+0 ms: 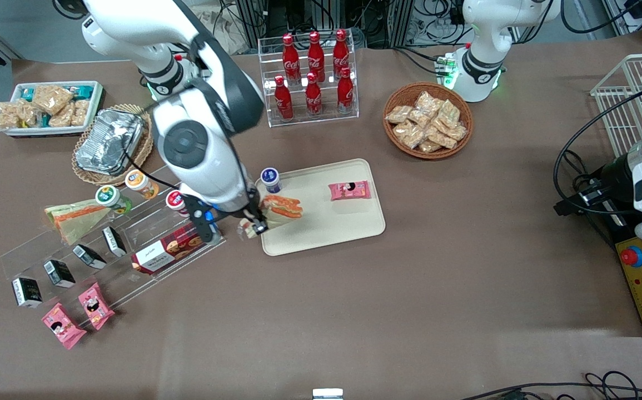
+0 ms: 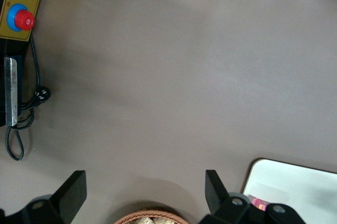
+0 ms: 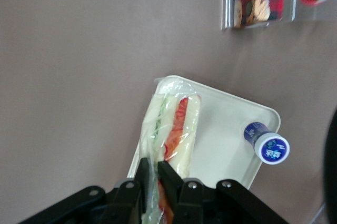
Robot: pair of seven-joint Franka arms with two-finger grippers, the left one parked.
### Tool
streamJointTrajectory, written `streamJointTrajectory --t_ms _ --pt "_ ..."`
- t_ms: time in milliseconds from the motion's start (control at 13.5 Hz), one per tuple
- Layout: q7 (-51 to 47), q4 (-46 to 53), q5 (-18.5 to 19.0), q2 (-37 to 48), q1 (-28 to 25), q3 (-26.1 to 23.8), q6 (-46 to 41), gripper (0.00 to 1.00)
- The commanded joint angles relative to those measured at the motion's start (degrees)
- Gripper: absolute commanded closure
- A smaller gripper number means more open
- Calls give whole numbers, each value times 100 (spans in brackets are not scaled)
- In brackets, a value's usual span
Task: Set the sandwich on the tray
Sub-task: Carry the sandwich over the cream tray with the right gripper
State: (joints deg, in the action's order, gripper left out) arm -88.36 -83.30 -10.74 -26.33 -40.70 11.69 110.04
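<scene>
My right gripper point(image 1: 254, 221) is shut on the clear wrap of a wedge sandwich point(image 1: 282, 207) with white bread and orange and green filling. It holds the sandwich over the edge of the cream tray point(image 1: 354, 222) at the working arm's end. In the right wrist view the fingers point(image 3: 142, 170) pinch the wrap and the sandwich point(image 3: 174, 124) hangs over the tray point(image 3: 221, 124). A second, near-identical sandwich point(image 1: 76, 215) lies on the clear display rack away from the working arm's end.
A pink snack packet point(image 1: 349, 190) lies on the tray and a blue-capped cup point(image 1: 270, 179) stands at its edge. A red cookie box point(image 1: 168, 248), cups and small cartons sit on the clear rack. Cola bottles point(image 1: 312, 75), a snack basket point(image 1: 427, 120), a foil tray point(image 1: 109, 141) stand farther back.
</scene>
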Motion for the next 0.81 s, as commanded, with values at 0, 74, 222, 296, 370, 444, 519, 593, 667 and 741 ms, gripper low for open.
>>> streamJointTrajectory --t_ms 0,74,222,296,370,444,519,593,667,741 --pt "-137 -239 -42 -205 -174 70 377 100" --pt "-329 -414 -34 -250 -297 79 648 100" --pt "-899 -809 -33 -355 -508 70 1491 100" --pt "-1145 -820 -33 -416 -544 70 1651 100" --pt "-1339 -802 -33 -478 -675 70 1739 100" --pt "-1411 -811 -33 -565 -737 70 1836 100" --pt "-1551 -811 -33 -636 -790 70 1898 100" --pt "-1718 -811 -33 -715 -843 70 1977 100" --pt "-1824 -811 -33 -803 -887 70 2056 100" --pt "-1842 -811 -33 -908 -905 70 2144 100"
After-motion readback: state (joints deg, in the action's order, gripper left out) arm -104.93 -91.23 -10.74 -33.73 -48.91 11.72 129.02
